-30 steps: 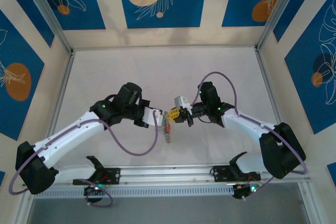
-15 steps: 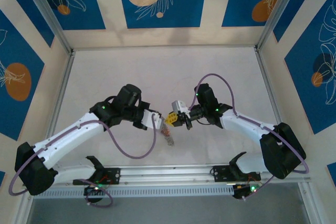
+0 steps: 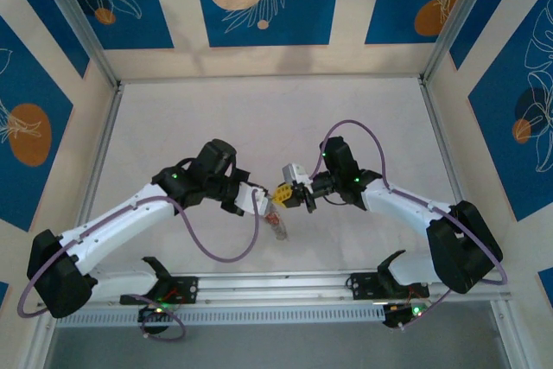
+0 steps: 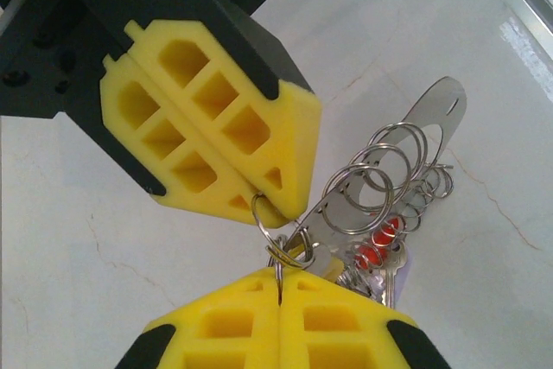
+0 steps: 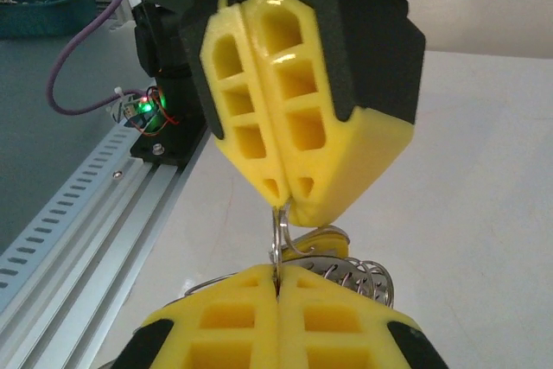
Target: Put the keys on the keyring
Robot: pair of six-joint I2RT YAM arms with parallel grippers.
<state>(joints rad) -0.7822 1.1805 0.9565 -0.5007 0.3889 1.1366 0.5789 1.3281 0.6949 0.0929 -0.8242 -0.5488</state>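
**Two-handed hold above the middle of the table point(image 3: 259, 118).** The left gripper point(image 4: 281, 281) and the right gripper point(image 4: 270, 203) meet tip to tip. Each has its yellow pads pressed fully together on its own small wire loop, and the two loops meet in the short gap between them. In the right wrist view one loop stands upright between the two closed tips. The keys point(image 4: 390, 267) hang from the loops, to the right in the left wrist view. They are bunched with a stack of split rings point(image 4: 380, 170), a flat metal tag point(image 4: 436, 105) and a red piece point(image 4: 377, 246). How many keys there are, and which are already threaded, cannot be told. In the overhead view the bunch dangles just on the near side of the contact point; whether it touches the table cannot be settled. Compared with a second ago, the right gripper has slid a little to the left and nearer, the left arm has shifted slightly, and the bunch hangs a touch nearer. Over the last half second almost nothing has moved, and both pinches have stayed closed. This suggests the pair has been carrying the rings jointly to a working pose rather than feeding a key on. Threading appears still to come, and a slip of either pinch could leave the bunch swinging or drop it.
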